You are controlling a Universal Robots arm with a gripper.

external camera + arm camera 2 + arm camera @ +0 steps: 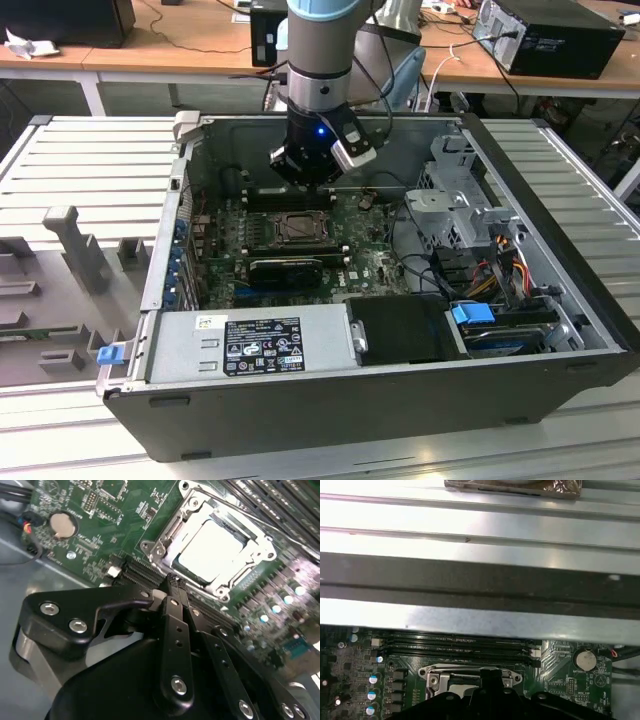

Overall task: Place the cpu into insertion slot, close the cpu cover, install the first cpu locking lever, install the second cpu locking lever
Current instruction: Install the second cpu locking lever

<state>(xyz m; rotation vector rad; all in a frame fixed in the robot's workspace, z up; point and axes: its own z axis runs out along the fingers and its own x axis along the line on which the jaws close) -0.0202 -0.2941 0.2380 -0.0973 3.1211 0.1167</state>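
The cpu (215, 547) lies flat in the insertion slot (298, 228) on the green motherboard, its pale face showing. The silver cpu cover (167, 535) lies down around it, framing the chip through its window. My gripper (172, 580) hangs just above the board beside the socket's far edge, its black fingers (176, 625) shut together with nothing between them. In the exterior view the gripper (308, 182) is over the socket's far side, inside the open computer case. In the first wrist view the gripper (487, 677) overlaps the cover (435, 672). I cannot tell how the locking levers stand.
Memory slots (460, 642) run along both sides of the socket, and a black finned card (290, 268) lies beyond the near ones. A coin battery (63, 524) sits on the board. The grey power supply (255, 345), drive cage (460, 190) and case wall (480, 580) close in the space.
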